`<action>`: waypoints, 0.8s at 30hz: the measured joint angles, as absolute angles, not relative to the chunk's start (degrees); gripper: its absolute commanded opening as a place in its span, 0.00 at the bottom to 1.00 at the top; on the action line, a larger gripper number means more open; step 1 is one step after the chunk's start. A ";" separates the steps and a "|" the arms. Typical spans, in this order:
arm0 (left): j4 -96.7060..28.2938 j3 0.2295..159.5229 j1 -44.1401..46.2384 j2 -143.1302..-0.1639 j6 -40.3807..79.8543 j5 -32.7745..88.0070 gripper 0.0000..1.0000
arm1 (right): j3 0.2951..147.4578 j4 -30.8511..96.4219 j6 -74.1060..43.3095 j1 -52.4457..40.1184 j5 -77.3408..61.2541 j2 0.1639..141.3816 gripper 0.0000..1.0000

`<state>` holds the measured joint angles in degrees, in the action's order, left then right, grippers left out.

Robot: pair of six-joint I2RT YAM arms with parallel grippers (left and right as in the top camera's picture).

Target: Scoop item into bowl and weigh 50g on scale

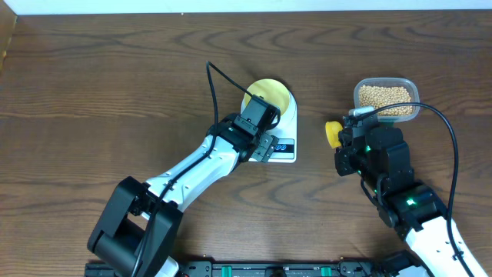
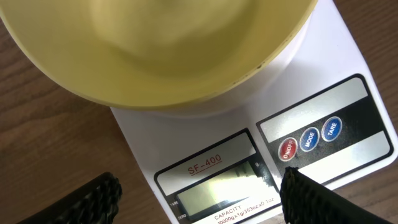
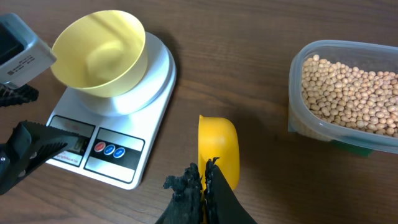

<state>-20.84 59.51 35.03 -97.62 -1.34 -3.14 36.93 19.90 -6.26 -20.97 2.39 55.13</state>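
Overhead, the bowl (image 1: 269,95) sits on the far end of the scale (image 1: 286,123). The left gripper (image 1: 263,145) hangs over the scale's near end, where the display is. To the right of the scale and well apart from it stands the clear tub (image 1: 360,86), heaped with beans (image 1: 386,96). The right gripper (image 1: 344,138) lies between the scale and the tub, with the yellow scoop (image 1: 334,132) at its tip.

In the left wrist view, the jaws of the left gripper (image 2: 202,205) stand wide apart and hold nothing. They straddle the display (image 2: 217,191), whose digits cannot be read. The three buttons (image 2: 310,140) sit just right of it.

In the right wrist view, the right gripper (image 3: 202,183) is clamped on the scoop (image 3: 219,146)'s near end. The bowl (image 3: 99,53) looks empty. Every visible bean (image 3: 354,93) is in the tub (image 3: 297,93), right of the scale (image 3: 155,93).

Only the setup appears done: the bowl is on the scale and the scoop is in hand. Scooping, pouring and reaching the target weight all seem left to do.
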 measured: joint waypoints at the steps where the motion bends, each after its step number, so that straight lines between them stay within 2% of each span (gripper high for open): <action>1: -20.84 59.53 35.03 -97.62 -1.34 -3.14 0.84 | 36.93 19.94 -6.26 -20.97 2.39 55.13 0.01; 24: -20.84 59.53 35.03 -97.62 -1.34 -3.14 0.84 | 36.93 22.20 -7.40 -20.27 2.66 56.03 0.01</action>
